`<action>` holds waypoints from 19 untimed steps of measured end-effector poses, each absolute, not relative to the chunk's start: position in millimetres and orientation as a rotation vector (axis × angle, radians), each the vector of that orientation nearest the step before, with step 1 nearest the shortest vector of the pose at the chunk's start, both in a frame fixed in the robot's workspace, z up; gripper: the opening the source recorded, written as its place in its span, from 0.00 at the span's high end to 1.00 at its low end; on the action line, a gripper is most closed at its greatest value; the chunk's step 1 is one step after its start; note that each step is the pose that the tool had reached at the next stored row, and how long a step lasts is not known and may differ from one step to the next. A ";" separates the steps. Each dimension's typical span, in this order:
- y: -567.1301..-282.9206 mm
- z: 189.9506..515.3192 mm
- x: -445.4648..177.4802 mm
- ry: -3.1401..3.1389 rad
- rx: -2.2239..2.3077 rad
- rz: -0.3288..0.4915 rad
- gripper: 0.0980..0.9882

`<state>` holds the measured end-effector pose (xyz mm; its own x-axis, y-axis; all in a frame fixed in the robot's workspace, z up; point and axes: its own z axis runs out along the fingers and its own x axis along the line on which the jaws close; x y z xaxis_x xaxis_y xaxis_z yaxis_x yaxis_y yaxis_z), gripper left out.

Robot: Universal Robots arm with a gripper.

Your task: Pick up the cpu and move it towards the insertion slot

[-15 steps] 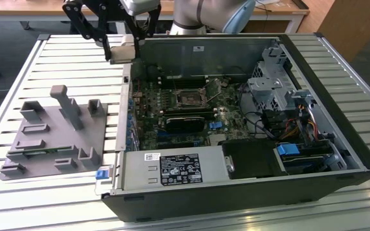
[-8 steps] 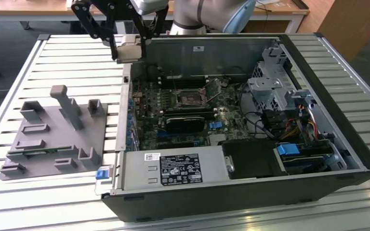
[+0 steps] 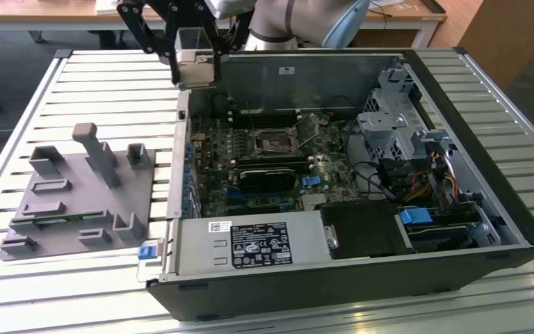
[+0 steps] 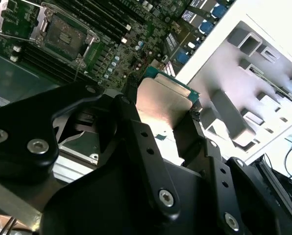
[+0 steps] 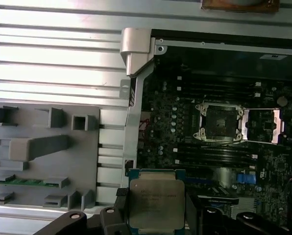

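Black end effector (image 5: 156, 218) is clamped on the cpu (image 5: 156, 201), its fingers (image 4: 136, 142) pressing the chip's two opposite edges, and it hangs above the far wall of the open case (image 3: 489, 202) in the exterior view, toward that view's upper left. One case lies on the slatted counter (image 3: 91, 83), with one grey fixture (image 3: 81, 195) beside it on the exterior view's left, one board (image 5: 185, 112) inside, and one insertion slot (image 5: 218, 122) on that board, its frame (image 5: 263, 125) swung open alongside. One cpu is in hand, silver lid toward the first wrist camera, well apart from the slot and not yet over it. To do this carry well, I judge the chip should stay level and square to the socket, the grip firm on the edges only, and the path kept high enough to pass the case wall and the raised frame. Whether the chip's corner mark agrees with the socket's is probably too fine to tell here. Long black memory slots (image 5: 212, 154) run beside the socket, several of them, though I cannot count them surely.
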<state>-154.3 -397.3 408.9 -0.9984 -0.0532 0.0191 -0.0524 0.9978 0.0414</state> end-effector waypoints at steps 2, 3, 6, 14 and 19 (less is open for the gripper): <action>-396.1 408.9 -150.2 -3.120 0.082 -0.064 0.50; -395.3 408.9 -148.0 -3.120 0.082 -0.064 0.50; -392.9 408.9 -140.8 -3.120 0.082 -0.064 0.50; -383.7 408.3 -122.0 -3.120 0.082 -0.064 0.50; -373.0 407.6 -115.3 -3.120 0.083 -0.064 0.50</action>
<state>-115.3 -373.0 407.6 -0.9984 -0.0534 0.0190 -0.0525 0.9978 0.0414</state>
